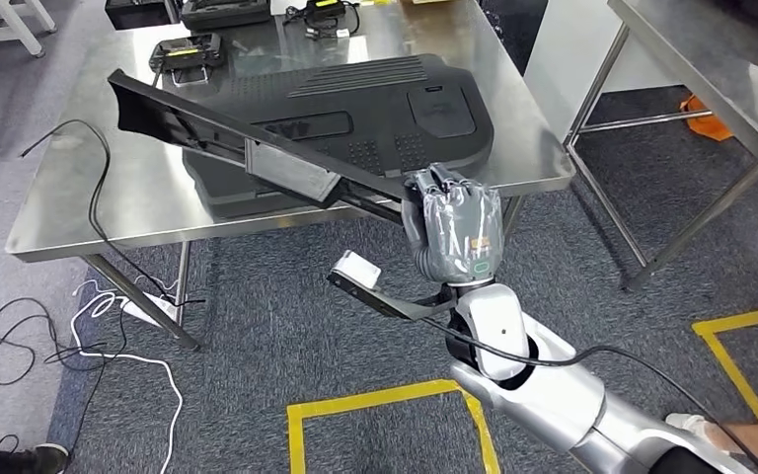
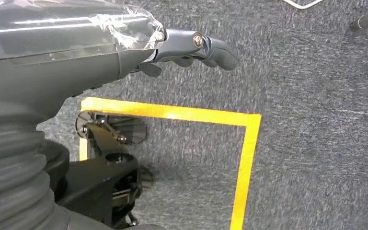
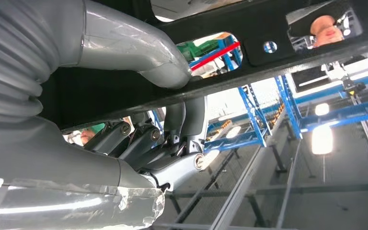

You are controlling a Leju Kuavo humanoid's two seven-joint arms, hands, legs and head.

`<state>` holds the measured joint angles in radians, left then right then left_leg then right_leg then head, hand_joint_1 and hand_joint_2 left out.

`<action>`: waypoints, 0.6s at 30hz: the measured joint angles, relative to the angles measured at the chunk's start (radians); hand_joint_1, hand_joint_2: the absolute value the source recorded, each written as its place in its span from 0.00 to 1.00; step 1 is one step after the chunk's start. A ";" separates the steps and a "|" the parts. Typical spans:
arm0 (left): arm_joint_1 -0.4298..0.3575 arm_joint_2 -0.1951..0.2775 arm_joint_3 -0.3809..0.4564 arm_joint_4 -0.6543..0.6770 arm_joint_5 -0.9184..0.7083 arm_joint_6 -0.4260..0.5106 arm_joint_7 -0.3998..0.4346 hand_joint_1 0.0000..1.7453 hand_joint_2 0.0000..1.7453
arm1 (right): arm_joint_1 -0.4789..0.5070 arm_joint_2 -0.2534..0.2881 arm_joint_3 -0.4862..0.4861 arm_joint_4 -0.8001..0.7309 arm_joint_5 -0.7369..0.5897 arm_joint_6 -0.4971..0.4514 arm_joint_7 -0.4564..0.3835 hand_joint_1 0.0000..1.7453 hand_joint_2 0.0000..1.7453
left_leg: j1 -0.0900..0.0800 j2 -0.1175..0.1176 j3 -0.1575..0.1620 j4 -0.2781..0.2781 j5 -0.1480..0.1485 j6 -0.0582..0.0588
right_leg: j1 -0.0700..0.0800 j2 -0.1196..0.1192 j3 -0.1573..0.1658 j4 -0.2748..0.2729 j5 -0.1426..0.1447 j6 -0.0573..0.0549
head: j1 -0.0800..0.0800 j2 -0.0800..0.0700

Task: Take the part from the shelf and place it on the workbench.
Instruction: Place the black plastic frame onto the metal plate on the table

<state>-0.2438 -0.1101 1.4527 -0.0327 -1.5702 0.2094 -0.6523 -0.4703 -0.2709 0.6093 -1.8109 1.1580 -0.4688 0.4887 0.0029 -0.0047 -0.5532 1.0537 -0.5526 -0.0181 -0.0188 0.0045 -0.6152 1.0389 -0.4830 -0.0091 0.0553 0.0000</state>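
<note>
The right hand [image 1: 451, 225] is closed around a long black plastic part [image 1: 247, 133]. It holds the part near one end, and the rest of the part sticks out up and to the left, over the shiny metal workbench [image 1: 109, 188]. The part is up in the air and tilted. It has a grey flat piece [image 1: 291, 170] on its middle. In the right wrist view, the thick grey thumb [image 3: 134, 45] and the dark fingers [image 3: 124, 139] wrap around the black part [image 3: 268, 28], which has holes in it.

A big black plastic panel [image 1: 375, 109] lies flat on the workbench, under the held part. Behind it on the bench are a black device with a yellow label [image 1: 188, 49] and some more dark things near the far edge.

The left hand [image 2: 191, 48] hangs down over the grey carpet [image 2: 316, 120]. Its fingers are curled in a little and it holds nothing. A yellow tape line [image 2: 247, 158] makes a corner on the floor below it.

Black and white cables [image 1: 109, 336] lie on the floor by the bench legs. A second metal table [image 1: 691, 69] stands to the right, with something orange [image 1: 706, 117] on the floor beneath it. A person's shoe [image 1: 696, 427] shows at the lower right corner.
</note>
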 joint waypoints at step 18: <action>0.001 0.002 0.000 0.000 0.000 -0.001 0.000 0.00 1.00 | -0.006 -0.001 0.006 0.006 -0.006 -0.007 0.006 1.00 1.00 | 0.004 0.002 -0.039 -0.039 0.079 0.044 | 0.003 0.000 -0.019 0.179 -0.149 0.030 | -0.004 0.000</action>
<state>-0.2429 -0.1080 1.4527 -0.0324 -1.5702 0.2087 -0.6520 -0.4767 -0.2716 0.6150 -1.8050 1.1523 -0.4759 0.4949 0.0066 -0.0023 -0.5917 1.0151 -0.4739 0.0257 -0.0163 0.0046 -0.6342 1.2184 -0.6323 0.0213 0.0512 0.0000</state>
